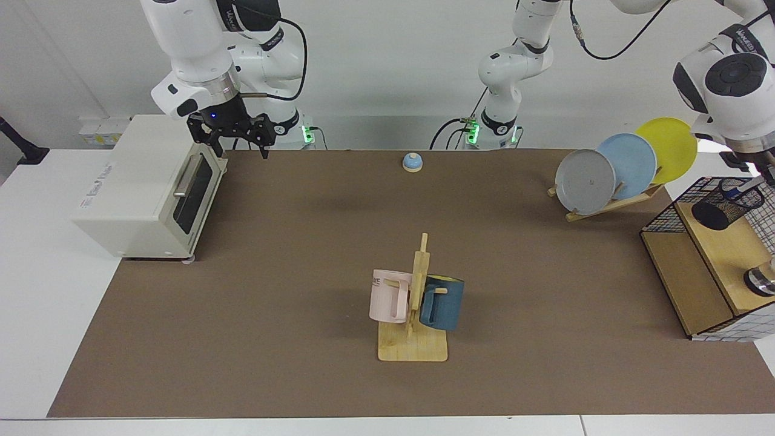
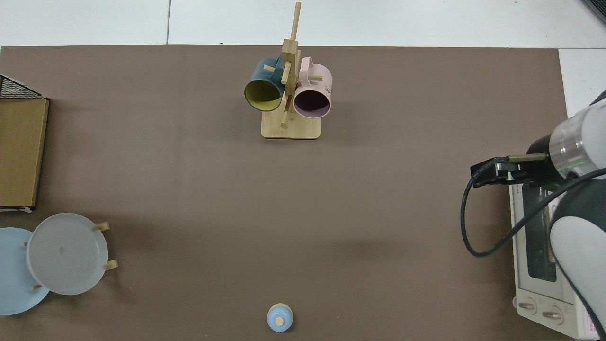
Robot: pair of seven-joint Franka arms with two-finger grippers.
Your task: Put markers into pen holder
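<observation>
Nearest me in the facing view I see the mug tree (image 1: 414,309), a pink mug (image 1: 390,295) and a blue mug (image 1: 441,302) hung on either side of its post. Well off to one side of the tree sits the rack (image 1: 690,284), and on its upper shelf stands the holder (image 1: 724,202), tilted as I see it. The marker (image 1: 740,189) sits slanted in the holder's mouth, its blue end down inside and its white barrel sticking out. My left gripper (image 1: 765,168) hangs just above the holder at the picture's edge; I cannot tell how it is set or whether it touches the marker. Beyond the rack I see the plates (image 1: 623,166) on their stand. Farther back than the tree is the bell (image 1: 412,161). My right gripper (image 1: 233,134) waits beside the toaster oven (image 1: 148,189), fingers spread and holding nothing.
</observation>
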